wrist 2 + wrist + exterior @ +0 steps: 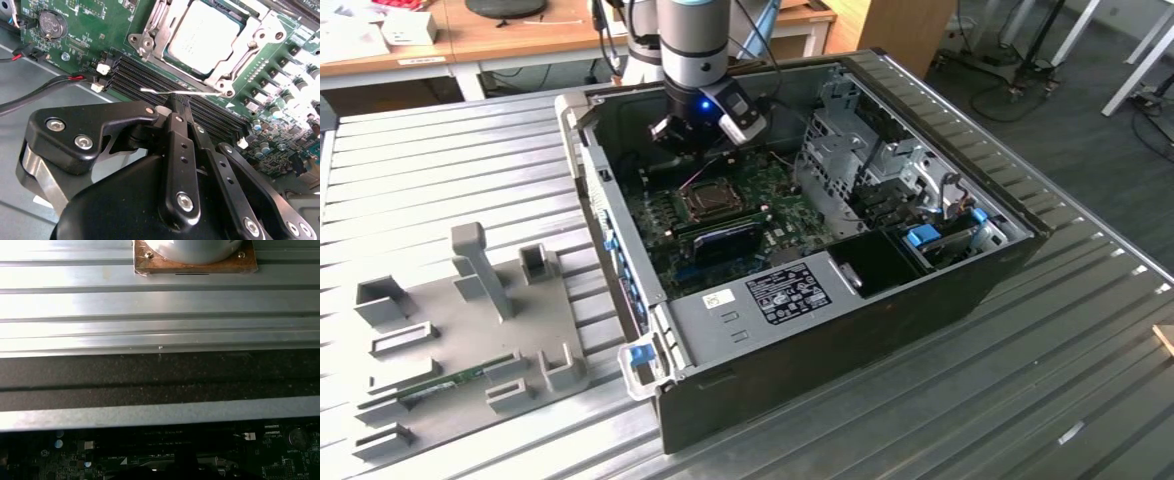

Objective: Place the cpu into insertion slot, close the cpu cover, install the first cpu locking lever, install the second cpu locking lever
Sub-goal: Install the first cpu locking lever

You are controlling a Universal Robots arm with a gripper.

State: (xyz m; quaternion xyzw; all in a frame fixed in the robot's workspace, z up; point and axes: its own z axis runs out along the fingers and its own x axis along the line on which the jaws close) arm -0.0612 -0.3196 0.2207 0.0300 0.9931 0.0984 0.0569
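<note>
exterior view: gripper (700,135) low inside open computer case (854,330), just above slot (707,198); case flat on ribbed metal table (454,150); wooden desks (520,35) and dark floor (1067,100) behind.
second wrist view: cpu (202,35) seated flat, face up, under cover (151,40) lying flat; gripper pinched shut, tips at thin lever (155,90) running along memory slots (125,70).
first wrist view: table ribs, black case edge, green board (280,462).
</note>
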